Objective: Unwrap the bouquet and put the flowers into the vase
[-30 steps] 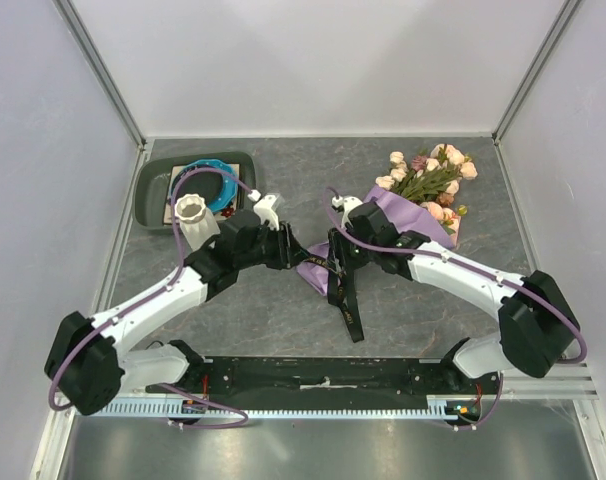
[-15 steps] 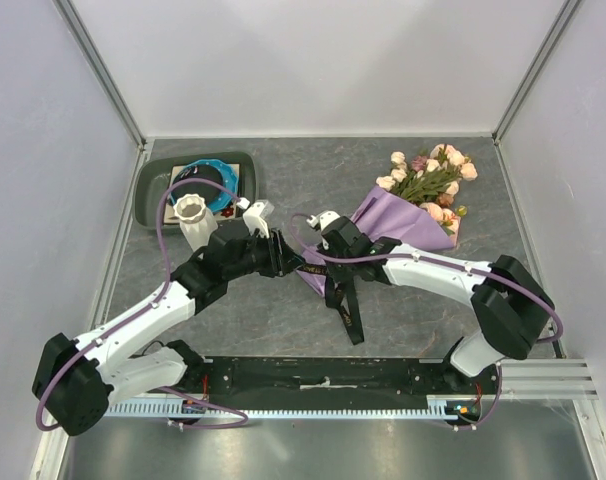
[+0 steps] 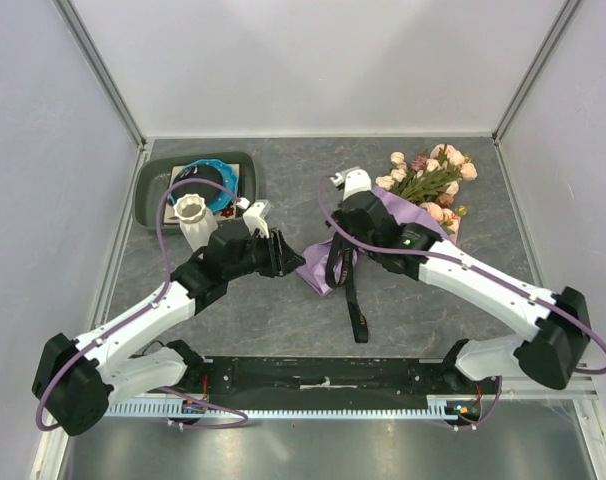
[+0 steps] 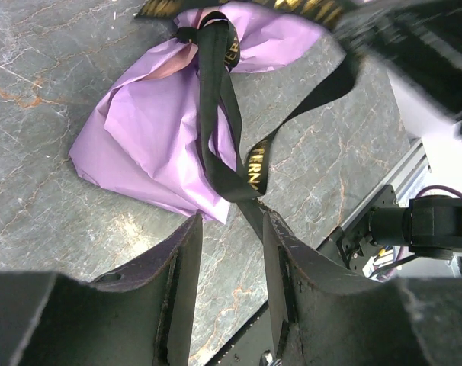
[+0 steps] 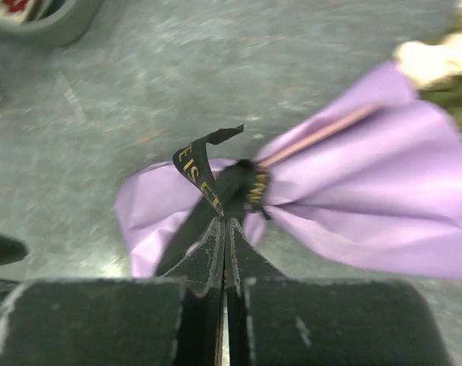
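bouquet (image 3: pixel 430 222) is lying on the table (image 3: pixel 273 320) well to the right of the vase (image 3: pixel 193 216). its flowers (image 3: pixel 430 172) are pointing away from the vase and its gathered lilac paper (image 4: pixel 155 130) tail is pointing back toward it. a black ribbon (image 4: pixel 216 114) with gold lettering is knotted around the paper's neck, and one loose end is trailing over the table on the near side. the right pincer (image 5: pixel 223 223) is reaching over the bouquet from the side away from the vase, its fingers pressed together and clamping the ribbon near its other loose end, well above the knot. the left pincer (image 4: pixel 231 221) is hovering between the vase and the paper tail, jaws apart with bare table showing between them, and a loop of ribbon is lying just past its fingertips. the vase is standing upright, with a dark tray (image 3: pixel 143 195) just behind it.
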Available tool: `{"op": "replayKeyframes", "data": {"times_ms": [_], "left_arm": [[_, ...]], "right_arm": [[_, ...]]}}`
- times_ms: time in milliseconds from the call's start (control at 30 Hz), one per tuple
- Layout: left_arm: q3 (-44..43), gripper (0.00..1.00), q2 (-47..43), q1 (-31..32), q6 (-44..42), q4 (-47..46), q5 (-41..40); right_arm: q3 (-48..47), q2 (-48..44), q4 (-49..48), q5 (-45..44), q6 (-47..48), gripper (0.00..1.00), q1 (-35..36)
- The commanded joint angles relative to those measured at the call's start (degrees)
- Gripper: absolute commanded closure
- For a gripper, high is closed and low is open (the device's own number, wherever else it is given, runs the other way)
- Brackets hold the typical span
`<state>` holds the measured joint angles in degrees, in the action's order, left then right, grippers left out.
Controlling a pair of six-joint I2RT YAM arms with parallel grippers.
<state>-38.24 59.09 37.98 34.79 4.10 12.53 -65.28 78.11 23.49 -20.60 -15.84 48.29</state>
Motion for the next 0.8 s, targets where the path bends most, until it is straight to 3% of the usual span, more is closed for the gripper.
{"op": "replayKeyframes", "data": {"times_ms": [0, 133, 300, 500, 767], "left_arm": [[-0.34, 0.55, 0.59, -0.10, 1.43, -3.04, 0.74], [-0.52, 0.55, 1.20, -0.18, 1.43, -3.66, 1.09], [-0.96, 0.55, 3.22, -0.18, 1.60, -5.40, 1.70], [-2.37, 0.54, 5.42, -0.10, 2.39, -6.56, 4.42], [-4.73, 0.42, 10.14, -0.10, 2.83, -6.82, 10.39]], "right_arm": [[-3.02, -5.23, 10.60, -19.88, -1.91, 1.00, -1.27], [-0.65, -14.80, 16.59, -25.72, -3.15, 1.00, -8.29], [0.77, -25.62, 14.93, -20.02, -1.83, 1.00, -12.87], [-5.11, -23.98, 10.18, -18.51, 0.27, 1.00, -12.87], [-15.14, -18.42, 9.04, -25.81, 5.28, 1.00, -13.05]]}}
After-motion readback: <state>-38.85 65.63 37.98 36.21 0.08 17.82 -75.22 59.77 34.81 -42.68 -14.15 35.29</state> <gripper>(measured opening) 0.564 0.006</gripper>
